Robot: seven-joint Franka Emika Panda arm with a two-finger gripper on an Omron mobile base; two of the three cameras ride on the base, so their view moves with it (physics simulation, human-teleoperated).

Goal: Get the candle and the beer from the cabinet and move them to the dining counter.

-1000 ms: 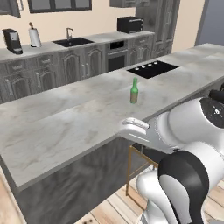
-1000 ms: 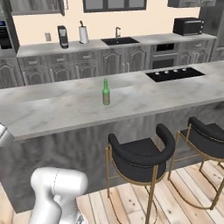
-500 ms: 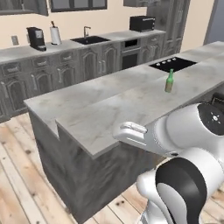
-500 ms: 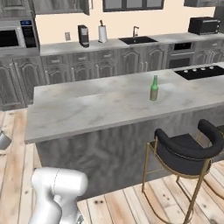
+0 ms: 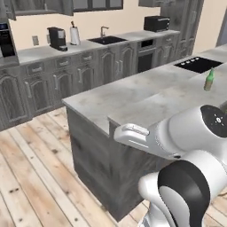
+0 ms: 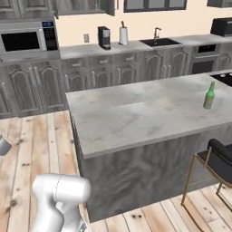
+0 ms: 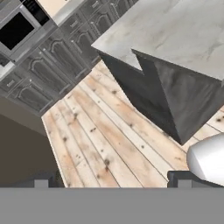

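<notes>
1. Gripper (image 7: pixel 112 183) first: its two dark tips stand wide apart and hold nothing. It looks down at the wooden floor (image 7: pixel 100 131), just off the end of the dining counter (image 6: pixel 136 113).
2. Far left, on the back wall, sits a microwave (image 6: pixel 25 41). Dark wall cabinets (image 6: pixel 77 7) hang in a row above it and run along the top of the wall. I think the next trip goes up there.
3. A bit to the right, on the wall counter, stand a black coffee machine (image 6: pixel 104 37) and a white paper roll (image 6: pixel 123 35). The roll is not the candle.
4. Next comes the sink (image 6: pixel 158 42), with its tap.
5. Far right, the beer (image 6: pixel 209 95) already stands upright on the dining counter, neck pointing up, well apart from the gripper. That half of the job looks done.
6. I cannot tell where the candle is. My guess is that it waits in a wall cabinet.
7. So the thing that matters: the cabinets are high up and across the floor from the gripper, and the gripper points low. The robot would have to drive over and lift its one arm up.
</notes>
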